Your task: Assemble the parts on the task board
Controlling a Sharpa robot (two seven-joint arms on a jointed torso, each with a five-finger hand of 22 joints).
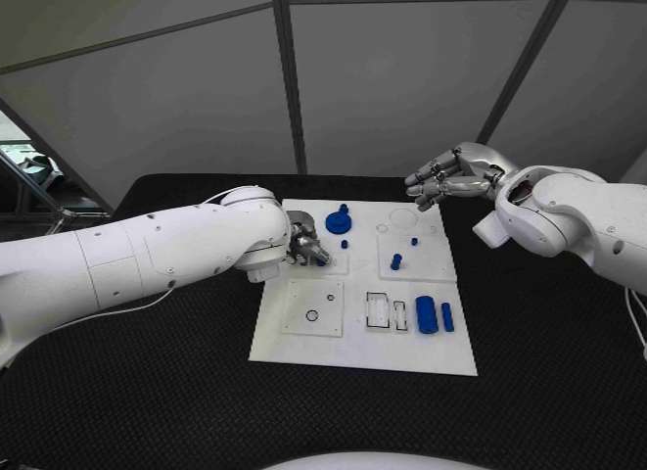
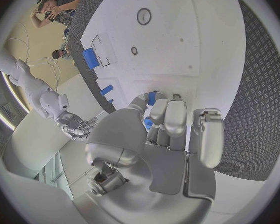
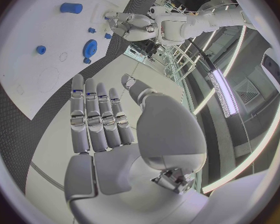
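The flat white plastic task board [image 1: 363, 343] is lying on a black table [image 1: 154, 392] showing a fine woven diamond pattern. Small blue plastic parts [image 1: 426, 314] are showing a saturated blue against it, beside two silver metal hands [image 1: 307, 248] [image 1: 450, 174] on glossy white arms [image 1: 125, 259].

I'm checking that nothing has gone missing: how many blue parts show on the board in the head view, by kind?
Gear: 1
Long pieces lying flat: 2
Small pegs: 4
Total: 7, counting the nub beside the gear with it; the left hand may hide others.
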